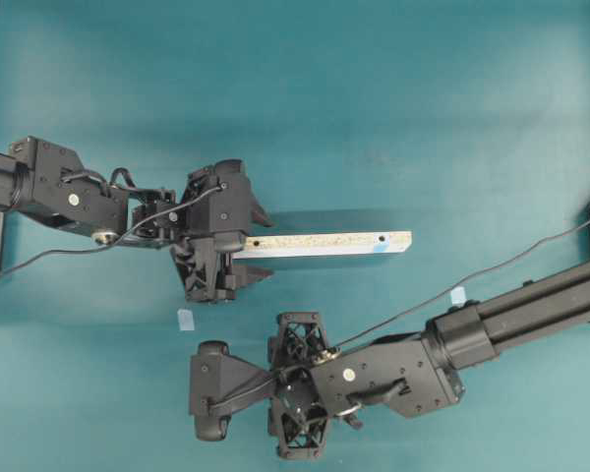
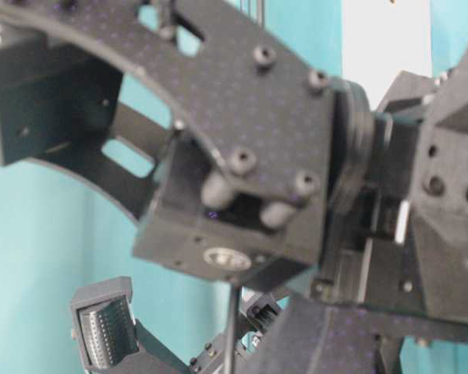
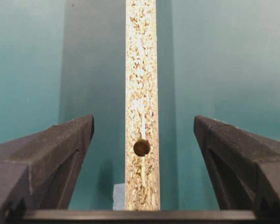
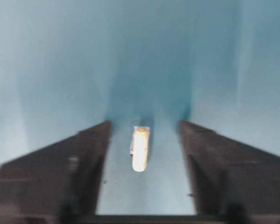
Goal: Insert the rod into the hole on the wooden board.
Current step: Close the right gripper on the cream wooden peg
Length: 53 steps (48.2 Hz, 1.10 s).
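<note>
The wooden board (image 1: 324,242) lies flat across the teal table, with a hole near each end and a blue mark (image 1: 382,248) at its right end. My left gripper (image 1: 261,244) straddles its left end. In the left wrist view the board (image 3: 141,70) runs straight away between the fingers, and the left gripper (image 3: 143,120) is open with a wide gap on each side. The board's hole (image 3: 141,147) lies between the jaws. The rod (image 4: 140,149), a short cream peg, lies on the table between the fingers of my right gripper (image 4: 144,123). That gripper is open and touches nothing. From overhead the right gripper (image 1: 297,388) hides the rod.
Two pale-blue tape squares lie on the table, one (image 1: 185,319) below the left gripper and one (image 1: 457,295) by the right arm. A further tape piece (image 3: 119,196) shows beside the board's near end. Black arm parts (image 2: 242,156) fill the table-level view.
</note>
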### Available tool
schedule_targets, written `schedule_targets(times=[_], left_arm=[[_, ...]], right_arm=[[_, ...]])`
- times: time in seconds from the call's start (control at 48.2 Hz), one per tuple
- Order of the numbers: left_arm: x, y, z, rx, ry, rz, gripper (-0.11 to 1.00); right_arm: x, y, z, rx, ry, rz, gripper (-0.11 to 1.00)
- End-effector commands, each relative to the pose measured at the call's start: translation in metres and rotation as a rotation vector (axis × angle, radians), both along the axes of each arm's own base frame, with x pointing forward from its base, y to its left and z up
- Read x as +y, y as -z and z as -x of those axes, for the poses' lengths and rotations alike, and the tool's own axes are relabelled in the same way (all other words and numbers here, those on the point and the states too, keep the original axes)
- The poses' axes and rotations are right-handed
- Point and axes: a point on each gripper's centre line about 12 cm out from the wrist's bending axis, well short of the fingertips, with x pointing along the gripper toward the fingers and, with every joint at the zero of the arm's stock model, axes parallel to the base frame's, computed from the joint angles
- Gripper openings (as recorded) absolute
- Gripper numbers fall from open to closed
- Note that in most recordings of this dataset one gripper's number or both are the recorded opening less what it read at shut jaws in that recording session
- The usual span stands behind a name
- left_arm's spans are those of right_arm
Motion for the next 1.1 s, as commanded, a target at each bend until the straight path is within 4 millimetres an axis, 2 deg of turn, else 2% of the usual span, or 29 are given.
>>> schedule_targets(times=[0.0, 0.041, 0.083, 0.871, 1.079], left_arm=[[-0.0024, -0.0107, -0.0037, -0.037, 0.000, 0.008, 0.99], [-0.0024, -0.0107, -0.0037, -0.037, 0.000, 0.008, 0.99], [-0.0024, -0.0107, -0.0037, -0.037, 0.000, 0.008, 0.99], [-0.0047, -0.0113, -0.0037, -0.038, 0.006, 0.008, 0.99], [-0.0053, -0.0113, -0.0036, -0.038, 0.008, 0.008, 0.99]], right_arm=[[0.0047, -0.0165, -0.0031, -0.038, -0.006, -0.016, 0.52], [0.0046, -0.0165, -0.0031, -0.039, -0.006, -0.015, 0.46], [0.0054, -0.0165, -0.0028, -0.038, -0.007, -0.016, 0.44], [0.0040, -0.0118, 0.0029, -0.002, -0.011, 0.006, 0.40], [0.0032, -0.0111, 0.0026, -0.006, -0.011, 0.006, 0.27]])
